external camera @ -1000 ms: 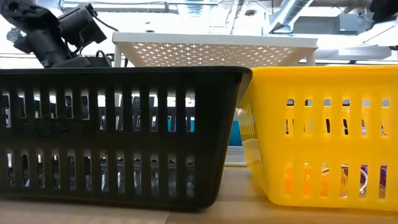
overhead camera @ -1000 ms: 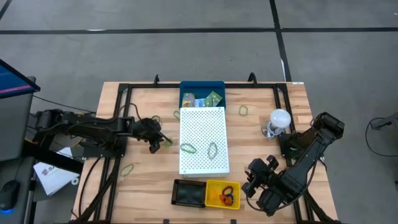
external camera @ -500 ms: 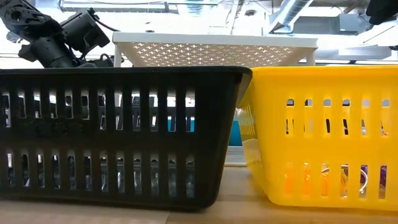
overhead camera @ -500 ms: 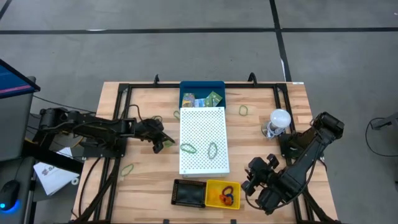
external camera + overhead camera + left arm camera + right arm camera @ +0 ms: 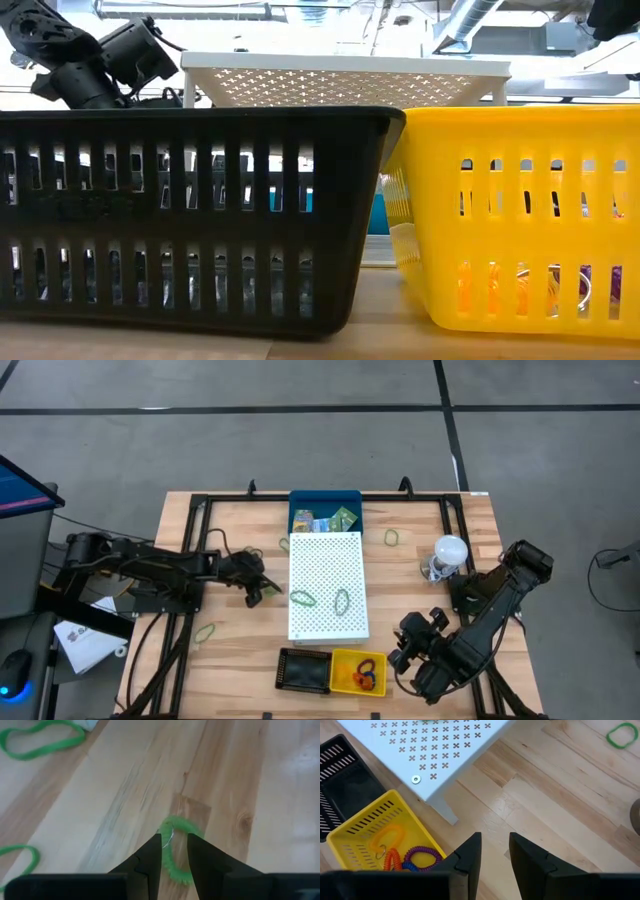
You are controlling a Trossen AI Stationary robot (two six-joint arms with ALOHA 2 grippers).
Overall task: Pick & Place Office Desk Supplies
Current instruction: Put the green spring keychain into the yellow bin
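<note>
My left gripper (image 5: 257, 589) is just left of the white perforated board (image 5: 327, 585), part open over a green coiled loop (image 5: 176, 851). Two green bands (image 5: 302, 598) (image 5: 342, 600) lie flat on the board. More green bands lie on the wood (image 5: 390, 538) (image 5: 205, 631) (image 5: 42, 740). Printed packets sit in the blue tray (image 5: 325, 513) at the board's far end. My right gripper (image 5: 495, 845) hangs part open over bare wood, right of the yellow basket (image 5: 358, 672), and touches nothing. My left gripper has its two fingers apart over the green coiled loop, on one side of the ring (image 5: 172, 840) where a thin metal ring shows. The fingers slant downward at it. The rest of the coil curves out past the fingertips. It lies on the wood.
The yellow basket (image 5: 380, 845) holds orange, red, purple and blue coiled loops. A black basket (image 5: 303, 670) stands to its left at the near edge. A white bulb-like object (image 5: 449, 550) stands right of the board. A black frame (image 5: 200, 510) borders the table.
My left gripper has moved a little toward the table's right, closer to the white board, and its wrist has sunk slightly in the low view. The right arm has kept still.
</note>
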